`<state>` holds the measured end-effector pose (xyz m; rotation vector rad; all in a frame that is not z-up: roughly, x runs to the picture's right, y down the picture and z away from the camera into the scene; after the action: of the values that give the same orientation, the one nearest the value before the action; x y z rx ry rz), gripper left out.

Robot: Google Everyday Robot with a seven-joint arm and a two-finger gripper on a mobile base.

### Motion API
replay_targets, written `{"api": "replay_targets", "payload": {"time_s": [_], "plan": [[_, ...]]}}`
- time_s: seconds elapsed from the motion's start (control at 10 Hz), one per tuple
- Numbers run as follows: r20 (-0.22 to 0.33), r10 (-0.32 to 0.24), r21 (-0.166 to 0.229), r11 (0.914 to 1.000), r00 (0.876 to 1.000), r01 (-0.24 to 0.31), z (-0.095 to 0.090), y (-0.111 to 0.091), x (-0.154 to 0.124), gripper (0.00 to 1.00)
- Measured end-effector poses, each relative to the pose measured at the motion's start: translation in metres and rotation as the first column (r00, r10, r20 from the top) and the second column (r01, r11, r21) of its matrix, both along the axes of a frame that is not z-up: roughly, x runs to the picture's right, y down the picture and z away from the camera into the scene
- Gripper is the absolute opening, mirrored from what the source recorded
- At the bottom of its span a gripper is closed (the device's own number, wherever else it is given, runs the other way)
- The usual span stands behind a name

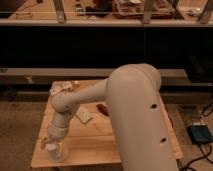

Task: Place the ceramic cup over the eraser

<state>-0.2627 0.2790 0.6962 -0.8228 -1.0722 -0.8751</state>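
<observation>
My gripper (53, 144) is low over the front left corner of the wooden table (95, 142). The arm reaches to it from the right, bent at the elbow. The small white ceramic cup (58, 151) is right at the gripper's tip, on or just above the table top. The gripper and the cup overlap, so I cannot tell whether the cup is held. The black eraser is not in view; it may be hidden by the gripper or the cup.
A flat pale rectangular pad (84, 116) lies mid-table. A reddish-brown oblong thing (102, 108) lies just right of it. Small pale objects (62, 88) sit at the back left corner. The arm's large white body (140, 120) covers the table's right side. Dark shelving stands behind.
</observation>
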Motion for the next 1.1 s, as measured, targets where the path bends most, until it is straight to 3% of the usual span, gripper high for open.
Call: {"api": "replay_targets", "payload": {"time_s": [0.3, 0.4, 0.6, 1.1], "plan": [[0.038, 0.012, 0.093, 0.9955, 0.999, -0.015, -0.007, -0.029, 0.006, 0.0], [0.062, 0.014, 0.137, 0.9904, 0.998, -0.023, -0.019, -0.046, 0.005, 0.0], [0.088, 0.015, 0.174, 0.9842, 0.996, -0.031, -0.04, -0.07, 0.012, 0.0], [0.195, -0.021, 0.11, 0.9939, 0.98, -0.001, -0.096, -0.09, 0.017, 0.0]]}}
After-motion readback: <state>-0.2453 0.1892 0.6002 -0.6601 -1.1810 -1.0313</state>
